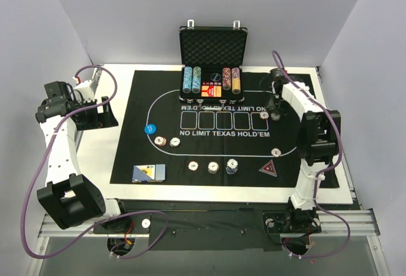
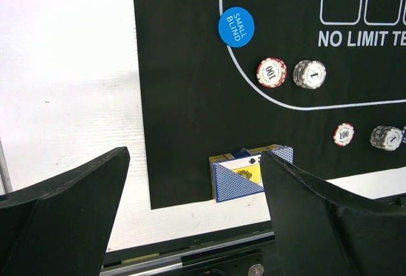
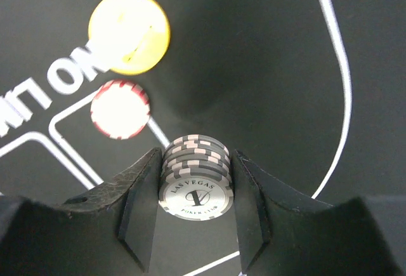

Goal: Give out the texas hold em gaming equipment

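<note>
Aim for bare black mat (image 1: 136,143) at its right end, leaving the left gripper (image 2: 195,162) idle, spread wide off the mat's left edge and facing the card deck (image 2: 238,179) at the near-left corner. With the right gripper (image 3: 195,168) pinching the grey striped chip stack (image 3: 193,193), lower straight and seat it flat near, not touching, the red-white chip (image 3: 120,109) and yellow disc (image 3: 129,32). Part the jaws slowly to avoid toppling the top chips.

Plain pale lilac-grey walls close the scene: a back wall (image 1: 266,3) at 12 o'clock, a left wall (image 1: 32,28) at 9 and a right wall (image 1: 380,28) at 3. The light is soft and even. A white table (image 1: 209,191) fills the middle, with an aluminium rail (image 1: 365,219) along 6 o'clock.
</note>
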`<state>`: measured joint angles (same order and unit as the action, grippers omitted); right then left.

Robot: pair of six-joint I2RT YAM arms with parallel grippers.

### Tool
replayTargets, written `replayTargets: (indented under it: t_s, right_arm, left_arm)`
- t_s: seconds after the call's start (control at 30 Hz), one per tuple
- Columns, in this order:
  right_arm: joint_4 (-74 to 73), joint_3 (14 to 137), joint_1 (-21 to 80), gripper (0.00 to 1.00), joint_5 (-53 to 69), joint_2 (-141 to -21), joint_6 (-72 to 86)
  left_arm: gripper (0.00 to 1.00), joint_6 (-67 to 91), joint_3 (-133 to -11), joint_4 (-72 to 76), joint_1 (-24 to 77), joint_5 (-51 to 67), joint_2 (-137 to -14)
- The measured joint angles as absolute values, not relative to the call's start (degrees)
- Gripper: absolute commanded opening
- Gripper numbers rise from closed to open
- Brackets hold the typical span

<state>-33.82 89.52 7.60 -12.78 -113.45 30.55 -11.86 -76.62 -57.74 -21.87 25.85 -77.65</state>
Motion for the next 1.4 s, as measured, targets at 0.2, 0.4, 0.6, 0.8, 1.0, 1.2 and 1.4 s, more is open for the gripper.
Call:
replayTargets:
  t_s: [0.2,0.4,0.6,0.8,1.0,1.2,1.4]
  right_arm:
    - [-35.3,95.4,3.0,0.24,-15.7,-118.3,32.7]
    - [-35.8,100.3,2.6,0.25,-17.5,-125.3,33.3]
    - [-36.3,101.0,2.0,0.27,-16.8,-128.0,34.1]
    - [-37.2,101.4,1.5,0.52,-16.0,-128.1,34.4]
    - [-37.7,101.4,1.5,0.6,-15.0,-128.0,34.6]
    - [-37.1,96.5,2.3,0.62,-14.0,-121.9,34.8]
    - [-35.7,90.8,9.7,0.66,-14.0,-105.8,34.7]
  left_arm:
    - [0.96,-12.3,-76.6,-57.8,-21.9,26.0,-77.6]
    - [0.96,-12.3,-76.6,-57.8,-21.9,26.3,-77.7]
    - [0.96,-12.3,-76.6,-57.9,-21.9,26.5,-77.7]
    - [0.96,-12.3,-76.6,-57.9,-21.9,26.5,-77.7]
    - [0.96,-12.3,-76.6,-57.9,-21.9,26.5,-77.7]
    - [0.96,-12.3,-76.6,-57.9,-21.9,26.6,-77.7]
    - [0.96,-12.3,-76.6,-58.0,-21.9,26.9,-77.6]
